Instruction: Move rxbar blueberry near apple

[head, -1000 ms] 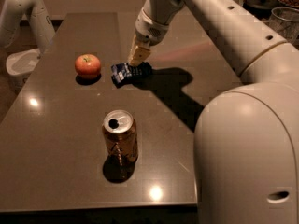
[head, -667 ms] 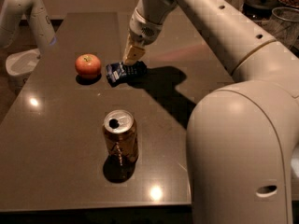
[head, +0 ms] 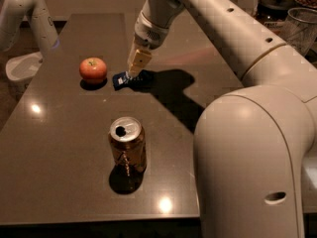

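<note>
The gripper (head: 132, 74) hangs low over the table (head: 69, 133), its two tan fingers opening to let go of the end of the snack bar (head: 120, 80). The bar sits right at the tip of the gripper, sticking out from under it toward the apple (head: 93, 69). The apple lies just past the bar's far end, close to it but apart from it, with a strip of bare table between them.

Judged from this, the task is nearly finished. The bar is already near the apple, and what is left is to lift clear without knocking the fruit.

The bar is a small, flat, dark blue wrapper, crinkled, with pale lettering. The apple is round and smooth, red-orange, with a yellowish dimple at the stem. The table is dark, polished and glossy, throwing back spots of light. Well away from the gripper, on the side nearer the camera, stands an opened bronze can (head: 127, 144), a shiny upright cylinder.
</note>
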### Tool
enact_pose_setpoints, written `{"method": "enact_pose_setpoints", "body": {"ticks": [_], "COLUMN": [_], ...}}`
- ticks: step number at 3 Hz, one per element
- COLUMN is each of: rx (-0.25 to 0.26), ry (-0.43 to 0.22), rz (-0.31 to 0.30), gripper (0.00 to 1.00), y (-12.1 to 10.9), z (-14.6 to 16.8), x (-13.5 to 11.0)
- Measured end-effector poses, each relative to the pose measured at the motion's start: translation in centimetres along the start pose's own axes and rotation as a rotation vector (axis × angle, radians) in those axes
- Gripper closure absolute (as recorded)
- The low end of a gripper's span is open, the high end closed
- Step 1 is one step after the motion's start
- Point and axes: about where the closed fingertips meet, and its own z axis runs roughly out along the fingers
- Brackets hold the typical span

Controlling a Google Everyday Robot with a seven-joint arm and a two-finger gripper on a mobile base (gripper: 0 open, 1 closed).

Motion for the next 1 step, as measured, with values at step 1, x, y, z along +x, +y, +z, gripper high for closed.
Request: {"method": "enact_pose_setpoints", "body": {"ticks": [1], "rx": [0.002], "ry": [-0.003], "rz": [0.0], "gripper": [0.01], "y": [-0.2], "z": [0.34], "x": [-0.12]}}
